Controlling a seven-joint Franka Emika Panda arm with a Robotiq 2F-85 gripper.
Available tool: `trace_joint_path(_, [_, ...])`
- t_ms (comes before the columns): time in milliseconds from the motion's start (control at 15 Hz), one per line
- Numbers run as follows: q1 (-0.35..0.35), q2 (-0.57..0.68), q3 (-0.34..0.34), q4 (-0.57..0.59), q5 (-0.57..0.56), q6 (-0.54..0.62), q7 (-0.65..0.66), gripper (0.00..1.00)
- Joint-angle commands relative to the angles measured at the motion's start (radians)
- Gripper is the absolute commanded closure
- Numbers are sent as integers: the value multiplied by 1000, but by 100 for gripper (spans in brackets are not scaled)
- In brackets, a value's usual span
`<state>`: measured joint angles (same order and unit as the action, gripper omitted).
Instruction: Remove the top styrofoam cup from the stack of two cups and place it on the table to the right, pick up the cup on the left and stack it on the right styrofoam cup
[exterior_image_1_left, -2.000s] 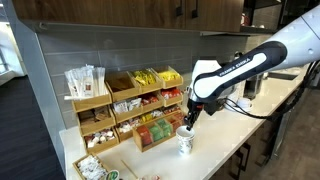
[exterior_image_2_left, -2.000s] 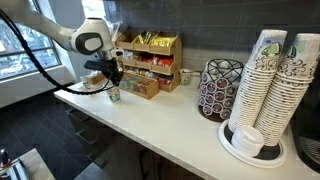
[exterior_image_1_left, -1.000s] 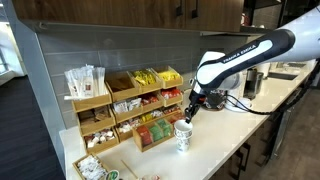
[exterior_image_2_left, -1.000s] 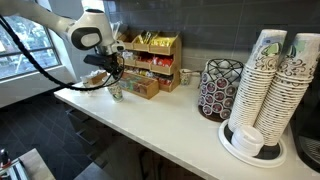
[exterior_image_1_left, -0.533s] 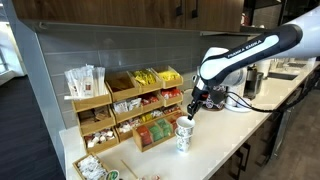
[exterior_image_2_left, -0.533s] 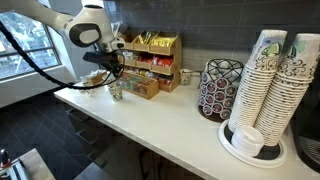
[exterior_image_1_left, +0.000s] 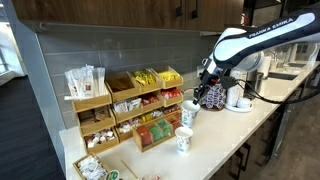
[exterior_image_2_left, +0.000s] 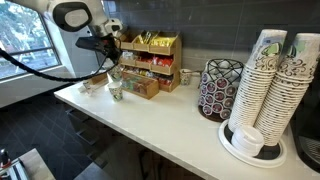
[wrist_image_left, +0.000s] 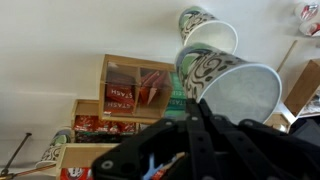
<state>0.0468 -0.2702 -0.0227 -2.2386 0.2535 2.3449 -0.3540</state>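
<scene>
Two small white paper cups with greenish marks are apart. One cup (exterior_image_1_left: 184, 140) stands on the pale countertop (exterior_image_1_left: 225, 135) in front of the wooden organiser; it also shows in the other exterior view (exterior_image_2_left: 115, 92) and at the top of the wrist view (wrist_image_left: 203, 27). My gripper (exterior_image_1_left: 196, 101) is shut on the rim of the other cup (exterior_image_1_left: 190, 111) and holds it in the air, above and slightly beside the standing cup. The held cup fills part of the wrist view (wrist_image_left: 225, 78), rim toward the camera, above my fingers (wrist_image_left: 193, 122). In the other exterior view the gripper (exterior_image_2_left: 112, 60) hangs above the standing cup.
A wooden organiser (exterior_image_1_left: 140, 100) with snack and tea packets stands against the wall (exterior_image_2_left: 150, 60). A coffee-pod rack (exterior_image_2_left: 220, 88) and tall stacks of paper cups (exterior_image_2_left: 272, 85) stand further along the countertop. A white tray (exterior_image_1_left: 100, 165) lies under the cup stacks.
The gripper has risen with the top cup, lifting it out of the stack and away from the lower cup. The lower cup stays on the countertop.
</scene>
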Motion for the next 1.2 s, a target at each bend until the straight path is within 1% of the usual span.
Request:
trace_joint_path(0, [-11, -71, -28, -57, -12, 11, 39, 99])
trace_joint_path(67, [-8, -75, -39, -69, 9, 32, 34, 99])
trace_joint_path(133, [-19, -70, -34, -72, -19, 23, 64, 99])
trace_joint_path(200, [-2, -48, -42, -28, -7, 4, 31, 96])
trace_joint_path(533, [-7, -52, -45, -45, -7, 6, 45, 96])
trace_joint_path(600, [-7, -52, -45, -45, -7, 6, 46, 99])
trace_joint_path(667, [-10, -46, -49, -45, -2, 12, 49, 99])
trace_joint_path(867, [-64, 3, -68, -46, -23, -16, 171, 99])
trace_joint_path(1133, [-104, 87, -90, -41, -12, -8, 261, 99])
